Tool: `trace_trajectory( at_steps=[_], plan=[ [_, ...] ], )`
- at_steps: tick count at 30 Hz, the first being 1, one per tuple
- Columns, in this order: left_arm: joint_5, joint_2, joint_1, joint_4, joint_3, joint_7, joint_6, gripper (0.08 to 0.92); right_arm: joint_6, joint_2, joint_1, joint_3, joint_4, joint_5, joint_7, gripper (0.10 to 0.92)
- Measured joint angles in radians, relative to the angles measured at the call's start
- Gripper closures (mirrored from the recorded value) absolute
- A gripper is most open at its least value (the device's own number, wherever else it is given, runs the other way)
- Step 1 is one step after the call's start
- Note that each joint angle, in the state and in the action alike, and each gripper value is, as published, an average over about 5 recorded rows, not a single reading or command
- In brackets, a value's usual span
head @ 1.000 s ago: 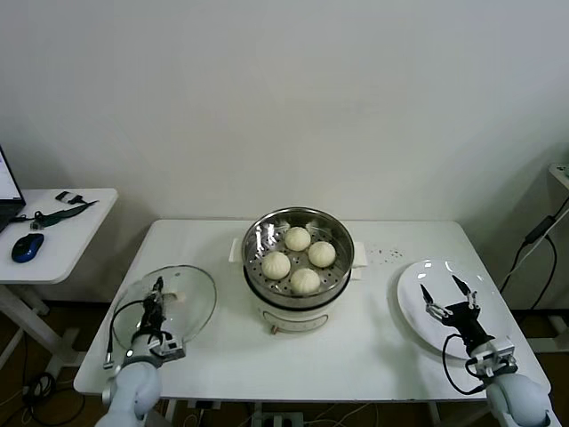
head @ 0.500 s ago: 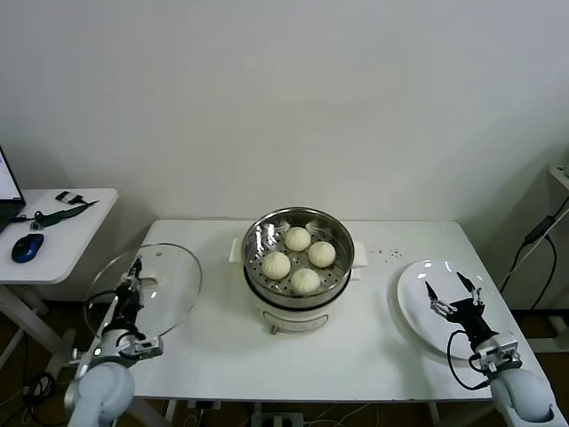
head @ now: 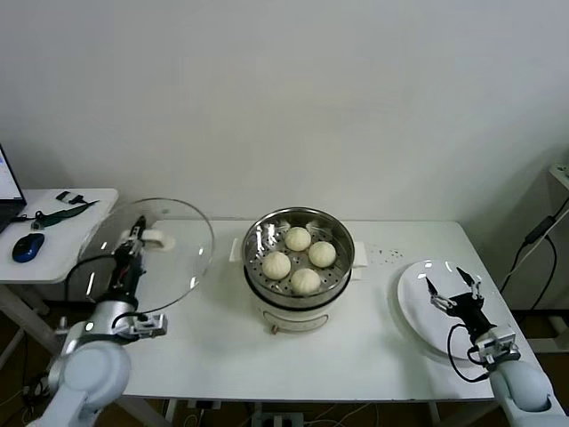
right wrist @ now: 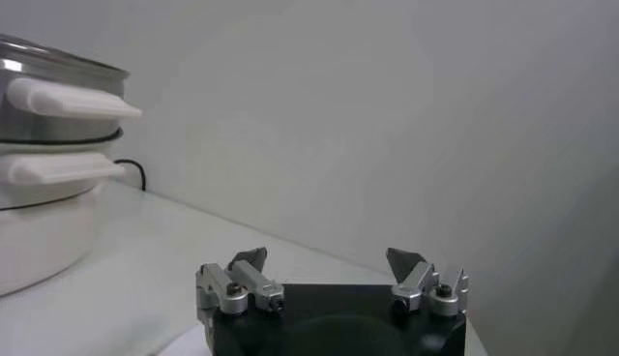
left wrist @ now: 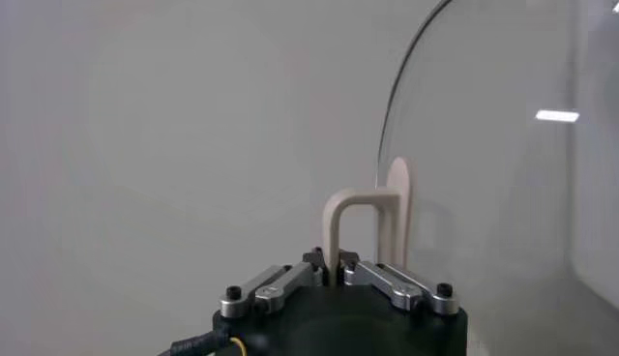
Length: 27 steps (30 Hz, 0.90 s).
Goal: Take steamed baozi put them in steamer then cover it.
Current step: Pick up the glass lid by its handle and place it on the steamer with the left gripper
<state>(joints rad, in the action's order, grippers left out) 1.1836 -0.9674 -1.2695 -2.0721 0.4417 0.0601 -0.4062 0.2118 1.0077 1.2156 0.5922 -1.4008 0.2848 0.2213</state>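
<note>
The steamer [head: 298, 298] stands open at the table's middle, with several cream-white baozi [head: 305, 281] on its perforated tray. My left gripper [head: 137, 233] is shut on the white handle [head: 157, 238] of the glass cover [head: 169, 267]. It holds the cover in the air, tilted nearly on edge, to the left of the steamer and apart from it. In the left wrist view the handle [left wrist: 360, 224] is pinched between the jaws of the left gripper [left wrist: 330, 262], and the cover [left wrist: 503, 145] rises beyond it. My right gripper [head: 453, 290] [right wrist: 329, 261] hangs open and empty over the white plate [head: 418, 316].
The white plate lies near the table's right edge. A side table [head: 76, 240] on the left carries a blue mouse [head: 27, 247] and cables. In the right wrist view the steamer's side handles [right wrist: 68, 97] show farther off.
My left gripper has lifted the cover off the table's left front part, raising it and carrying it back, more upright. The right gripper has shifted only slightly.
</note>
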Motion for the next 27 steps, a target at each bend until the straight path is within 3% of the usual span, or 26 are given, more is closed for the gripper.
trace_trajectory(
  at_steps=[5, 10, 17, 27],
  plan=[
    [0.015, 0.045, 0.152, -0.031, -0.19, 0.086, -0.121, 0.848, 0.002, 0.002, -0.014, -0.002, 0.013, -0.003, 0.0, 0.203],
    [0.074, 0.017, 0.315, -0.022, -0.389, 0.189, -0.214, 0.848, 0.004, 0.002, -0.017, 0.003, 0.02, -0.003, 0.003, 0.203],
    [0.188, -0.117, 0.462, 0.058, -0.593, 0.298, -0.29, 0.848, 0.011, -0.002, -0.012, 0.019, 0.027, -0.003, 0.007, 0.203],
    [0.317, -0.364, 0.533, 0.24, -0.675, 0.336, -0.331, 0.848, 0.024, -0.002, 0.001, 0.042, 0.042, -0.009, 0.01, 0.203]
  ],
)
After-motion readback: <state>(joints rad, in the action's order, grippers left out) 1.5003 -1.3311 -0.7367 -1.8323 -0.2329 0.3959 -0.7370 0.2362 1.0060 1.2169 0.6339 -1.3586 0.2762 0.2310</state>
